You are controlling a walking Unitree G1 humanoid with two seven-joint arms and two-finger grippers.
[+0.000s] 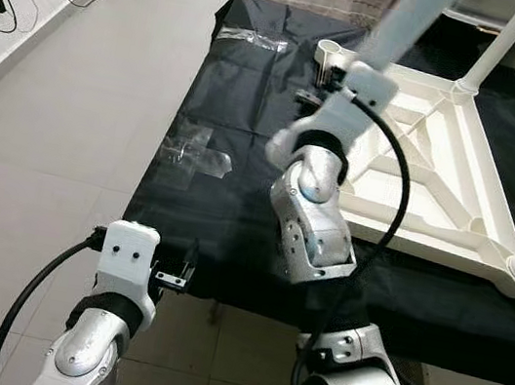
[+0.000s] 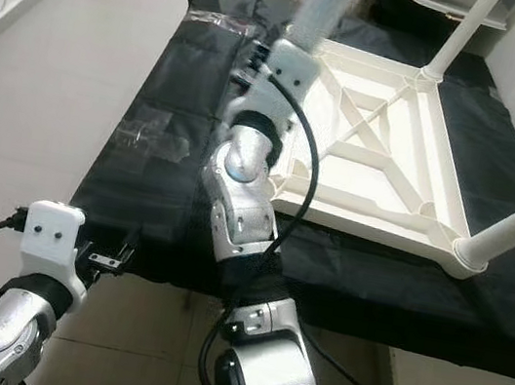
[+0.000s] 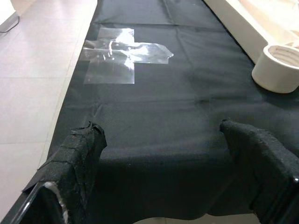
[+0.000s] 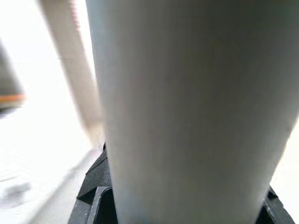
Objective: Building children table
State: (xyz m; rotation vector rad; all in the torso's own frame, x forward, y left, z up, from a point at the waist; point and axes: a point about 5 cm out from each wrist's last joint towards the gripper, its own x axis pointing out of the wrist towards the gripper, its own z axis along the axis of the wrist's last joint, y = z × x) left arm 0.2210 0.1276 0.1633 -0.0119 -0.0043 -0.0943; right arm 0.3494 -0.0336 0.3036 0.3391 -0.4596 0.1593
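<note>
Holding: right gripper (image 1: 340, 86), fingers clamped round a white table leg (image 1: 404, 24), raised near the open corner socket (image 1: 332, 52) of the upturned white children's table frame (image 1: 439, 173). Frame lies on the black-covered tabletop (image 1: 217, 196); two legs already fitted. Left gripper (image 3: 173, 154): fingers spread, empty, at the near edge. Clear tape patch (image 3: 121, 53) on cloth. Leg judged light, rigid, smooth plastic tube; likely slippery, best gripped mid-shaft, kept in line with the socket.
</note>
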